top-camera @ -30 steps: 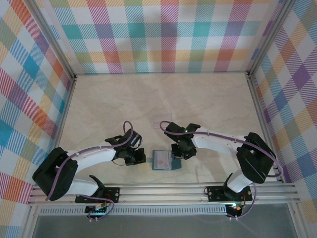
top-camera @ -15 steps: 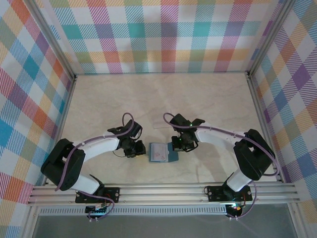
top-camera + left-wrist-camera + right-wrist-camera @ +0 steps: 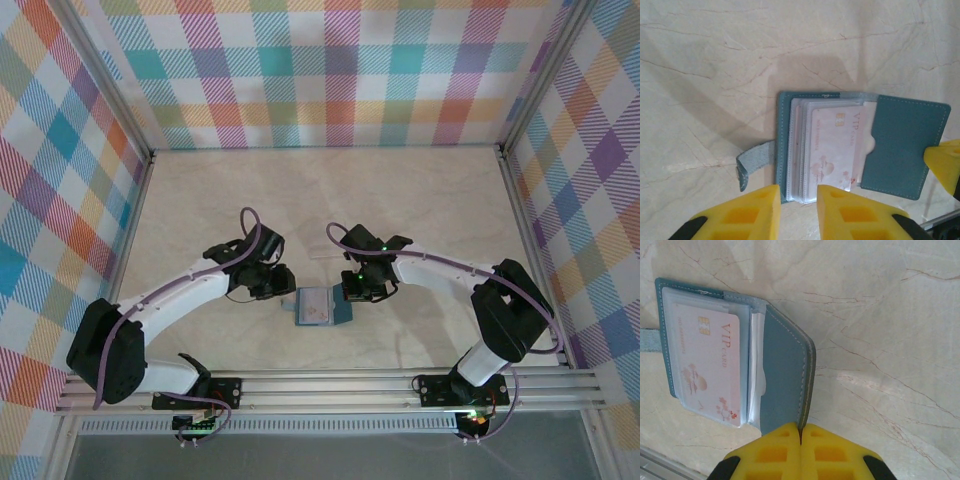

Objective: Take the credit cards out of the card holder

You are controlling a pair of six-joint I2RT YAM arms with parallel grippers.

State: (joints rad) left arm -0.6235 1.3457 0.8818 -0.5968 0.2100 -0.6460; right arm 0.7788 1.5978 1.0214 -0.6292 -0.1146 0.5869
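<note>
1. From the top camera I count one card holder [image 3: 318,307]. It lies open on the worktop [image 3: 400,200], close to the near edge, and its opened length runs left to right between my two hands. The left hand [image 3: 284,287] sits just off its far left corner, and the right hand [image 3: 356,291] is at its far right corner.
2. On the left wrist camera the card holder [image 3: 902,145] stretches across the frame. Its teal cover is to the right and its closing tab [image 3: 752,165] curls out to the left.
   - One credit card [image 3: 837,150] lies face up in the top clear sleeve. Its long axis crosses the holder's, and its right edge is clear of the cover.
   - Paler layers sit stacked beneath the card; I cannot count them.
   - The left hand [image 3: 799,195] has its fingers slightly parted with nothing between them, and the holder's near edge lies just beyond the tips.
   - A yellow fingertip [image 3: 944,167] of the right hand touches the cover's right edge.
3. On the right wrist camera the credit card [image 3: 705,365] runs top to bottom in the frame, with its chip towards the top.
   - The card holder's cover [image 3: 785,365] tilts up off the sleeves.
   - The right hand [image 3: 801,432] has its fingers pressed together, pinching the cover's free edge at its lower corner.
   - The card lies to the left, apart from the fingers.
</note>
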